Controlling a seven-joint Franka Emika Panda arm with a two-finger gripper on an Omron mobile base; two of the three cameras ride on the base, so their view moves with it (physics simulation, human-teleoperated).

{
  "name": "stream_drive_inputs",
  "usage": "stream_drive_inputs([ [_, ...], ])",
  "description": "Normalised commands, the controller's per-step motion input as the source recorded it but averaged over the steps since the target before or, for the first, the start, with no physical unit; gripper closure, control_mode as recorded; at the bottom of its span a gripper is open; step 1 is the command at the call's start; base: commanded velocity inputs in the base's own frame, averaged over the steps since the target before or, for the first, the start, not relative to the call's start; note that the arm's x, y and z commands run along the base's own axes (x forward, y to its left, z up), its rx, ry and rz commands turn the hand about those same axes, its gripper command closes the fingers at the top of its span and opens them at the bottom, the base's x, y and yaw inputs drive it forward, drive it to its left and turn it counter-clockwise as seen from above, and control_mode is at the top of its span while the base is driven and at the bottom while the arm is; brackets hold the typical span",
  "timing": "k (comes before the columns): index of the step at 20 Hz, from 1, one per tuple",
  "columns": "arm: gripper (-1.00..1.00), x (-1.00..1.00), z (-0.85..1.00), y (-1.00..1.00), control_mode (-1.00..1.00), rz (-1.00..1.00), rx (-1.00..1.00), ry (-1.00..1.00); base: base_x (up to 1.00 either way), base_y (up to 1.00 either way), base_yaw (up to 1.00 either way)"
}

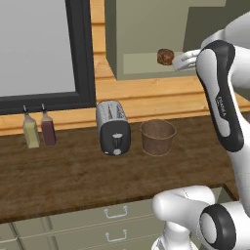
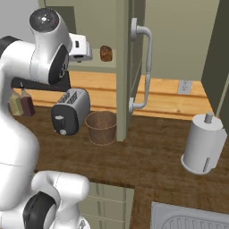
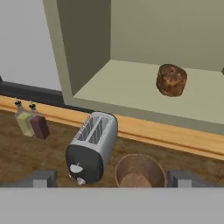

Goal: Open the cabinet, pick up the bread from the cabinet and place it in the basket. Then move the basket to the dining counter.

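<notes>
My gripper [image 1: 184, 60] hung with jaws apart before the open cabinet [image 3: 87, 52], just short of the bread [image 3: 171, 80] on its shelf; the basket [image 1: 157, 137] stood beside the toaster [image 1: 113, 127] below.

arm [image 1: 222, 97]: raised, reaching forward | gripper [image 2: 82, 48]: level | jaws: spread wide, holding nothing

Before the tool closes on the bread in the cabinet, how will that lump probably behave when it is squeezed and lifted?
The bread looks small and rounded, so it is probably light and may roll on the flat cabinet shelf if nudged. Its bumpy brown crust suggests decent friction, yet it could dent under a hard squeeze.
</notes>
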Motion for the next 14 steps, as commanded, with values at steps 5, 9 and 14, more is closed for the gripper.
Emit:
stream_drive_inputs([
  [5, -1.0, 0.29, 0.0, -0.35, -1.0, 0.0, 0.0, 0.0, 0.0, 0.0, 0.0],
  [9, -1.0, 0.19, 0.02, -0.05, -1.0, 0.0, 0.0, -0.02, 0.0, 0.0, 0.0],
  [14, -1.0, 0.36, 0.0, -0.01, -1.0, 0.0, 0.0, -0.03, 0.0, 0.0, 0.0],
])
